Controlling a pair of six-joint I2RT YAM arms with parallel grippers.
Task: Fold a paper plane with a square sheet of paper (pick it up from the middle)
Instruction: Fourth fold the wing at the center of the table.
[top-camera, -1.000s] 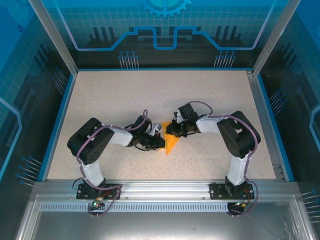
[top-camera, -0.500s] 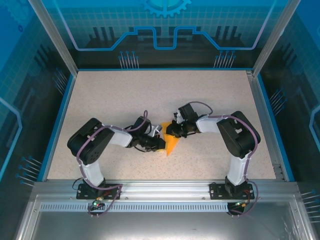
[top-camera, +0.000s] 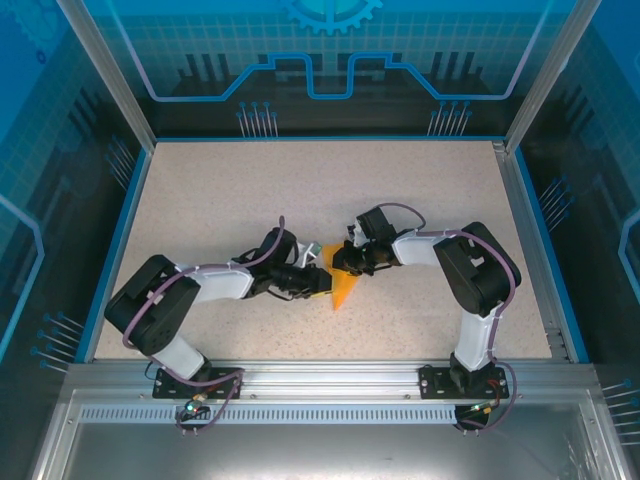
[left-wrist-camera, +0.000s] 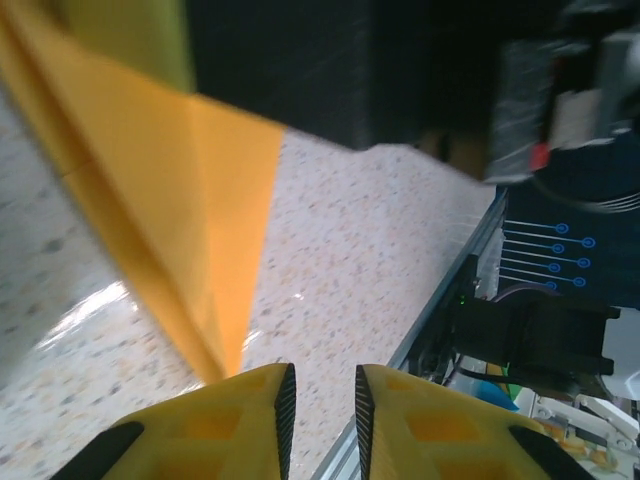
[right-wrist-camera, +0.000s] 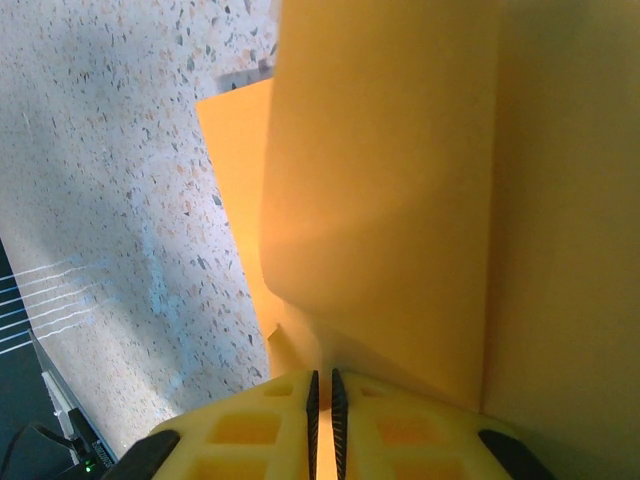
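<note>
**Inspector A:** What is recorded for the left gripper (left-wrist-camera: 322, 385)?

**Inspector B:** In the left wrist view its jaws are seen parted by a narrow gap, and nothing is held between them. It is recorded as released. The pointed tip of the folded orange paper (left-wrist-camera: 190, 200) is found just ahead of one yellow finger (left-wrist-camera: 245, 420). Whether tip and finger touch cannot be told.

**Inspector A:** And the right gripper (right-wrist-camera: 320, 378)?

**Inspector B:** It is recorded as clamped on the paper. In the right wrist view a thin edge of the sheet is seen pinched in the slit between its fingers. Ahead of the fingers the paper rises in broad folded panels, with a curve noted close to the grip.

**Inspector A:** Where is the paper placed?

**Inspector B:** From above it is seen between the two grippers, which face each other at close quarters. Its wide end is held at the right gripper. Its narrow point runs away from that gripper towards the arm bases and lies over the speckled table (top-camera: 250, 200). The left gripper is found just beside the paper's flank.
</note>
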